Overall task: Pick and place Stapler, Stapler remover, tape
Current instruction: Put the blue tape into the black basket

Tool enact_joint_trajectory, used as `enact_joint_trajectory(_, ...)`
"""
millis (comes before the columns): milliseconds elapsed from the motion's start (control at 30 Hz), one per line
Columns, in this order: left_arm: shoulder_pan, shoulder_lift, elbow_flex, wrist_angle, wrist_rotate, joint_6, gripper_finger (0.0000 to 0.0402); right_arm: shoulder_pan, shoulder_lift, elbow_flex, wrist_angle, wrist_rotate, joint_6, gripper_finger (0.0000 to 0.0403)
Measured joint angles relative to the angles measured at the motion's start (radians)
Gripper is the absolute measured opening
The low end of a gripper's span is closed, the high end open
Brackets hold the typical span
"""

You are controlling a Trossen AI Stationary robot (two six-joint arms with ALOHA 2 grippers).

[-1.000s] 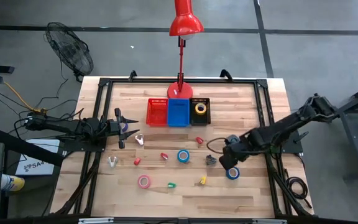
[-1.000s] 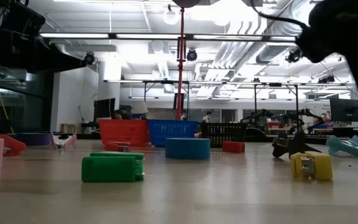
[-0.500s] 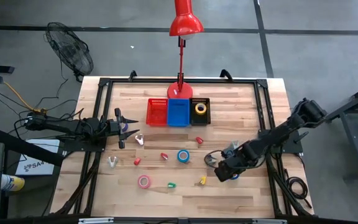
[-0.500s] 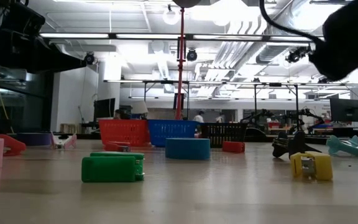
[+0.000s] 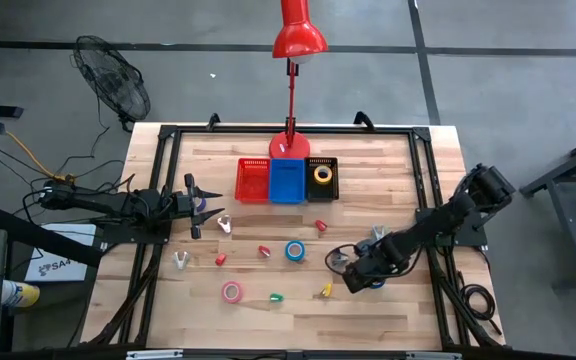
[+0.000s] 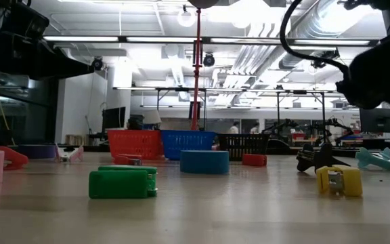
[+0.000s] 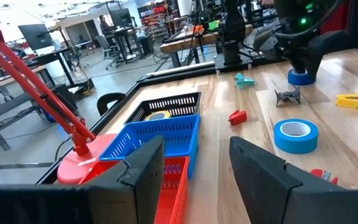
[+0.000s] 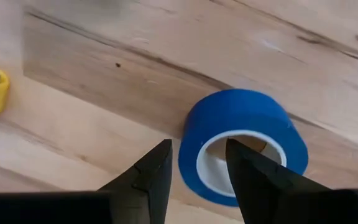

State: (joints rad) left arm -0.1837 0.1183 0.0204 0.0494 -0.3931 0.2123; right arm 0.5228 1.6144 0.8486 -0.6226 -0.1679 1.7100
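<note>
A blue tape roll [image 8: 253, 118] lies flat on the table. My right gripper [image 8: 197, 149] hovers open just above it, one finger over its rim and the other beside it. In the high view this gripper [image 5: 352, 279] covers most of the roll. It also shows in the left wrist view [image 7: 301, 77]. A second blue roll [image 5: 295, 250] and a pink roll [image 5: 231, 292] lie flat farther left. A dark staple remover [image 5: 339, 257] and a teal one [image 5: 378, 233] sit close by. My left gripper [image 5: 196, 205] waits open at the left edge.
Red [image 5: 253, 180], blue [image 5: 288, 180] and black [image 5: 322, 178] bins stand at the far middle, in front of a red lamp [image 5: 290, 125]; the black one holds a yellow roll. Small red, green [image 5: 275, 297] and yellow [image 5: 326, 290] staplers are scattered about. Bare wood lies along the near edge.
My right gripper has moved toward the table's near edge and a little left, coming down over the blue tape roll near the right side. Its arm has swung with it. The roll has stayed where it was.
</note>
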Motion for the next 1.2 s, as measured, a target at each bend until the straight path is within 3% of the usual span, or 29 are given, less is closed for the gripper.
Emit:
enact_joint_trajectory(233,0.0,0.0,0.0,0.0,0.0,0.0,0.0179,0.0,0.024,0.0,0.008,-0.002,-0.121,0.0128)
enact_joint_trajectory(533,0.0,0.0,0.0,0.0,0.0,0.0,0.0179,0.0,0.023,0.001,0.001,-0.006,-0.274,0.0035)
enact_joint_trajectory(867,0.0,0.0,0.0,0.0,0.0,0.0,0.0179,-0.03,-0.016,0.076,-0.066,-0.007,-0.445,0.0031)
enact_joint_trajectory(1200,0.0,0.0,0.0,0.0,0.0,0.0,0.0179,-0.175,-0.04,0.261,-0.301,0.007,-1.012,0.0031)
